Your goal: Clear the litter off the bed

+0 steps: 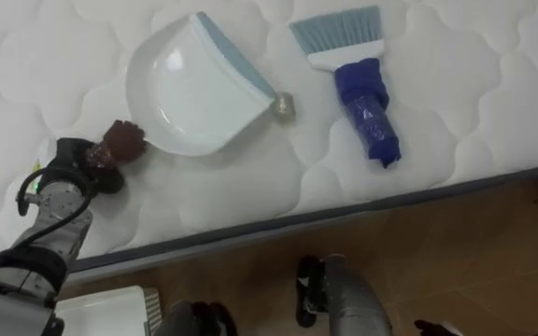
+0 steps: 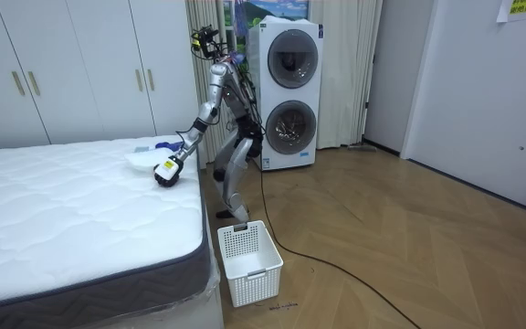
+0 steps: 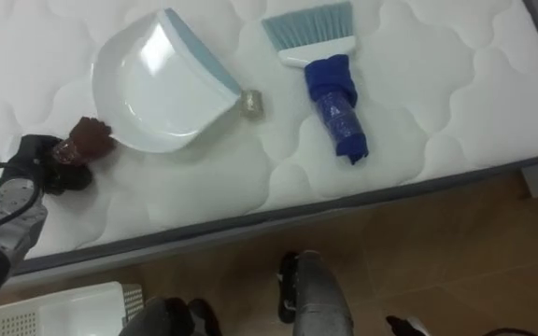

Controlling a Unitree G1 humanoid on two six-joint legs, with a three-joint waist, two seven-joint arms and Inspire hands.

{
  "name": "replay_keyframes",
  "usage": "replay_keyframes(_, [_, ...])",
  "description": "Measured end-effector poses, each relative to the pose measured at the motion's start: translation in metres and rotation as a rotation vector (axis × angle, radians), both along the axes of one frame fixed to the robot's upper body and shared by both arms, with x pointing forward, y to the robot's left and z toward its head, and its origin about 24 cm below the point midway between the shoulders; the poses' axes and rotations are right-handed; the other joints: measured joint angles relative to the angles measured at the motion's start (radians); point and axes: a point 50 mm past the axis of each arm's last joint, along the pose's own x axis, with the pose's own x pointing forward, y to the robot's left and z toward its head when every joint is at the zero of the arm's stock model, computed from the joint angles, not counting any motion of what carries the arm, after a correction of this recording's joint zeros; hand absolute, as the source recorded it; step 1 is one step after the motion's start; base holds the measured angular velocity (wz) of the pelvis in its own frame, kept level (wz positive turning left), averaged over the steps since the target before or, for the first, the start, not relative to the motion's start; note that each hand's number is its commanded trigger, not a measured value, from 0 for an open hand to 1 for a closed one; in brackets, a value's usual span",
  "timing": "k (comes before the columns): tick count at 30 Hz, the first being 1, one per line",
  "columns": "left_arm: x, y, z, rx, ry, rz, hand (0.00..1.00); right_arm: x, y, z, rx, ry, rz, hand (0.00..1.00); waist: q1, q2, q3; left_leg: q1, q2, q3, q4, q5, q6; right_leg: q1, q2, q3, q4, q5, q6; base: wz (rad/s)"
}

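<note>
**Left hand at the dustpan's handle on the bed**

The robot is standing at the edge of the bed, leaning its left arm down onto the white quilted mattress (image 1: pixel 456 121). The left hand (image 1: pixel 80 166) is lying on the mattress at about 8 o'clock from the white dustpan (image 1: pixel 190 89) and touching the pan's brown handle (image 1: pixel 122 140). The hand is showing as a dark bunched shape, and it is closing round the handle.

The dustpan is lying flat, its blue-edged lip facing 2 o'clock. A small greyish scrap (image 1: pixel 283 105) is sitting right against that lip, at 3 o'clock from the pan. The brush (image 1: pixel 362 93) is lying further off at 3 o'clock and apart from the pan, with its pale blue bristles pointing to 12 and its blue-wrapped handle to 5.

In the room view a white basket (image 2: pixel 249 260) is standing on the floor by the robot's feet.
</note>
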Motion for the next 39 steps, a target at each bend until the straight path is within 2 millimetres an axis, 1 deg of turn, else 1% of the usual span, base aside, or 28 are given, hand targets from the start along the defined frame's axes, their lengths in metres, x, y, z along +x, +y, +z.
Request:
replay_keyframes(7, [-0.001, -0.002, -0.002, 0.055, 0.035, -0.025, 1.0, -0.002, -0.001, 0.0, -0.006, 0.016, -0.011, 0.0, 0.0, -0.003, 0.0005, 0.011, -0.004, 0.01, -0.012, 0.0, 0.0, 0.0, -0.002, 0.009, -0.002, -0.002, 0.003, -0.01])
replay_keyframes(10, [-0.001, -0.001, -0.002, 0.094, 0.046, -0.036, 1.0, -0.002, -0.001, 0.0, -0.006, 0.017, -0.012, 0.0, 0.002, -0.003, 0.0003, 0.015, -0.002, 0.011, -0.013, -0.002, -0.003, 0.003, 0.005, 0.011, -0.005, -0.002, 0.003, -0.05])
replay_keyframes(13, [-0.003, 0.001, -0.004, 0.117, 0.059, -0.036, 1.0, -0.001, -0.001, 0.0, -0.007, 0.013, -0.011, 0.0, 0.01, -0.005, 0.0005, 0.027, 0.007, 0.015, -0.013, -0.005, -0.008, 0.013, 0.016, 0.014, -0.01, -0.002, 0.002, -0.1])
replay_keyframes(14, [-0.004, 0.002, -0.005, 0.132, 0.068, -0.036, 1.0, 0.001, -0.001, 0.0, -0.006, 0.009, -0.012, 0.0, 0.011, -0.005, 0.0004, 0.033, 0.015, 0.017, -0.014, -0.006, -0.01, 0.021, 0.022, 0.012, -0.017, 0.0, 0.0, -0.09])
replay_keyframes(15, [-0.005, 0.003, -0.006, 0.149, 0.072, -0.033, 1.0, 0.003, -0.001, 0.001, -0.007, -0.001, -0.018, 0.0, 0.009, -0.005, 0.0004, 0.038, 0.015, 0.017, -0.015, -0.007, -0.011, 0.026, 0.025, 0.011, -0.02, 0.0, 0.0, -0.07])
replay_keyframes(20, [-0.011, 0.004, -0.01, 0.214, 0.094, -0.058, 1.0, 0.01, -0.003, 0.004, -0.017, -0.062, -0.102, 0.0, 0.007, -0.006, 0.001, 0.067, 0.015, 0.019, -0.025, -0.008, -0.014, 0.051, 0.027, 0.013, -0.022, -0.004, -0.002, -0.01])
replay_keyframes(25, [-0.015, 0.004, -0.012, 0.315, 0.085, -0.113, 1.0, 0.019, -0.004, 0.008, 0.027, -0.139, -0.207, 0.0, 0.021, -0.006, 0.0004, 0.077, 0.016, 0.022, -0.044, -0.003, -0.021, 0.057, 0.032, 0.021, -0.037, -0.001, -0.001, -0.02])
replay_keyframes(28, [-0.015, 0.002, -0.011, 0.394, 0.058, -0.159, 1.0, 0.03, -0.004, 0.013, 0.057, -0.227, -0.297, 0.0, 0.049, -0.002, -0.0009, 0.078, 0.018, 0.022, -0.053, -0.001, -0.025, 0.061, 0.035, 0.01, -0.053, 0.001, -0.003, -0.01])
replay_keyframes(31, [-0.015, 0.002, -0.009, 0.44, 0.04, -0.173, 1.0, 0.04, -0.002, 0.018, 0.077, -0.291, -0.322, 0.0, 0.064, -0.001, -0.0014, 0.079, 0.018, 0.017, -0.061, 0.002, -0.027, 0.068, 0.039, 0.0, -0.061, 0.001, -0.004, 0.06])
replay_keyframes(32, [-0.016, 0.004, -0.009, 0.467, 0.034, -0.174, 1.0, 0.049, -0.002, 0.022, 0.085, -0.328, -0.329, 0.0, 0.067, 0.002, -0.0027, 0.078, 0.017, 0.018, -0.065, 0.004, -0.027, 0.071, 0.039, -0.001, -0.065, 0.001, -0.004, 0.08])
replay_keyframes(34, [-0.022, 0.006, -0.012, 0.509, 0.035, -0.176, 1.0, 0.063, -0.002, 0.029, 0.093, -0.401, -0.346, 0.0, 0.072, 0.013, -0.0058, 0.09, 0.018, 0.017, -0.074, 0.007, -0.026, 0.089, 0.039, -0.006, -0.076, 0.001, -0.002, 0.06])
replay_keyframes(37, [-0.028, 0.008, -0.017, 0.55, 0.04, -0.185, 1.0, 0.072, -0.004, 0.037, 0.098, -0.47, -0.383, 0.0, 0.09, 0.02, -0.0098, 0.112, 0.016, 0.017, -0.09, 0.008, -0.027, 0.112, 0.039, -0.017, -0.091, 0.0, 0.001, 0.04])
replay_keyframes(39, [-0.037, 0.012, -0.022, 0.58, 0.047, -0.172, 1.0, 0.081, -0.002, 0.042, 0.104, -0.517, -0.387, 0.0, 0.098, 0.022, -0.0126, 0.13, 0.009, 0.018, -0.114, 0.017, -0.029, 0.131, 0.035, -0.024, -0.107, 0.001, 0.004, 0.14])
